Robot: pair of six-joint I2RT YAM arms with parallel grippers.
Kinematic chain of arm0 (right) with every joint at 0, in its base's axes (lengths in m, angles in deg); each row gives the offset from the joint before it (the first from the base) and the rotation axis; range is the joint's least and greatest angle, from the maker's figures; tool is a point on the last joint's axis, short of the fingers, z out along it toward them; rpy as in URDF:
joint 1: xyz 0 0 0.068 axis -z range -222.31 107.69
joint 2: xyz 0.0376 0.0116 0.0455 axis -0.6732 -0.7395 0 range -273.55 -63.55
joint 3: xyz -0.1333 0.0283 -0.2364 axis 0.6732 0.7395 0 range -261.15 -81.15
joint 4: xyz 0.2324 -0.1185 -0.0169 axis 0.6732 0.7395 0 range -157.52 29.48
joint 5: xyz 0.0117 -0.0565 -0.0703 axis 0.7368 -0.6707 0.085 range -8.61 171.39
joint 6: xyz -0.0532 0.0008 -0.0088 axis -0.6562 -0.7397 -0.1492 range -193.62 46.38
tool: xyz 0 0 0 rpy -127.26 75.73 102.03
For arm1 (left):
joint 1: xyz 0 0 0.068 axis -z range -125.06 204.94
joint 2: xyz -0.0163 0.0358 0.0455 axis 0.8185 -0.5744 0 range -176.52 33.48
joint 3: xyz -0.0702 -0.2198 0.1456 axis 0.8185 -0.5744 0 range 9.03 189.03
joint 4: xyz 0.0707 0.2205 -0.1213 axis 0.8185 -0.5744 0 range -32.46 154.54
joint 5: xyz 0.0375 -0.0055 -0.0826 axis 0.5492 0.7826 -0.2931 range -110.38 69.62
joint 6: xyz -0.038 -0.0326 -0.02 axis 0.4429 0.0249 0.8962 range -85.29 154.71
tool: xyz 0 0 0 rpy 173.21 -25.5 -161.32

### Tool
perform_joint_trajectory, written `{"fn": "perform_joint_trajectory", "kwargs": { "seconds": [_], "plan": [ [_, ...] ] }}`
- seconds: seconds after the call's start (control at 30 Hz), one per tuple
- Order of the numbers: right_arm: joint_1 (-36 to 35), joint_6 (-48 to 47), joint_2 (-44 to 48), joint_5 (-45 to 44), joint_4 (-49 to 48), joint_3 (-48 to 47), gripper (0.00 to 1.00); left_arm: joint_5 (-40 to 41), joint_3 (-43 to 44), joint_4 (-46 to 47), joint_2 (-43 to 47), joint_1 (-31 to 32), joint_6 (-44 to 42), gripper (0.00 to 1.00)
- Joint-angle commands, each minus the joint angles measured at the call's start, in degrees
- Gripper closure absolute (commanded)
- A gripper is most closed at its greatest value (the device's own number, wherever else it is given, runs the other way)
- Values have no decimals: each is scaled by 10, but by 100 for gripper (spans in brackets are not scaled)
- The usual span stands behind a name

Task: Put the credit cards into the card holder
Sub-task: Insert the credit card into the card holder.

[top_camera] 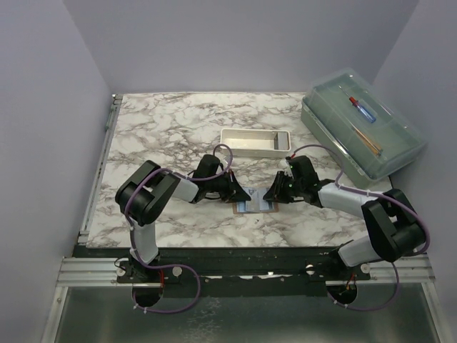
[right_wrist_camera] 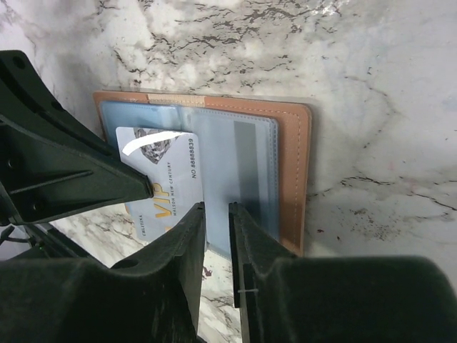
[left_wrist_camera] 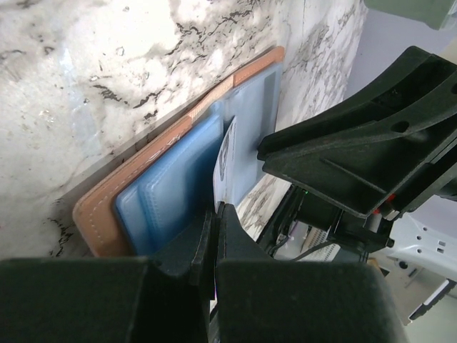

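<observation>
Left wrist view.

**Item:** card (left_wrist_camera: 224,161), whitish and thin, seen edge-on at frame centre. It is tilted up over the open wallet (left_wrist_camera: 171,182).

**Holder:** left gripper (left_wrist_camera: 216,218), fingers pressed together on the card's near long edge.

**Right wrist view:** the card's printed face shows left of centre, over the wallet's left panel. The right gripper (right_wrist_camera: 216,221) is at lower centre by the wallet's near edge. Its fingers are a narrow gap apart, with nothing seen between them. A grey stripe under the right panel's clear sleeve may be a second card; cannot tell.

**Top view:** the wallet lies flat at mid-frame on the table (top_camera: 164,136), between both grippers. The tray (top_camera: 255,141) is above it and the box (top_camera: 363,132) is at upper right.

**Handling, judged:**
- Card: light, springy rather than rigid, with slick faces. Best pinched at the middle of one long edge so the leading edge stays free for the slot. It may bow if it catches.
- Wallet: soft and light, likely to skate on the marble. Best pinned at its edge.
</observation>
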Motion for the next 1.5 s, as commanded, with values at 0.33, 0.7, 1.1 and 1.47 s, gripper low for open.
{"fn": "perform_joint_trajectory", "kwargs": {
  "seconds": [0.33,0.7,1.1,1.47],
  "plan": [
    [8,-32,43,-109,156,-11,56,-7,4,-23,-23,3,-3,100],
    [18,-51,8,-57,102,3,61,-17,18,-23,-31,7,-3,100],
    [17,-23,-30,19,17,18,81,19,22,-26,-16,14,12,100],
    [17,-18,-34,21,6,33,86,81,-19,-15,27,-18,38,100]
  ]
}}
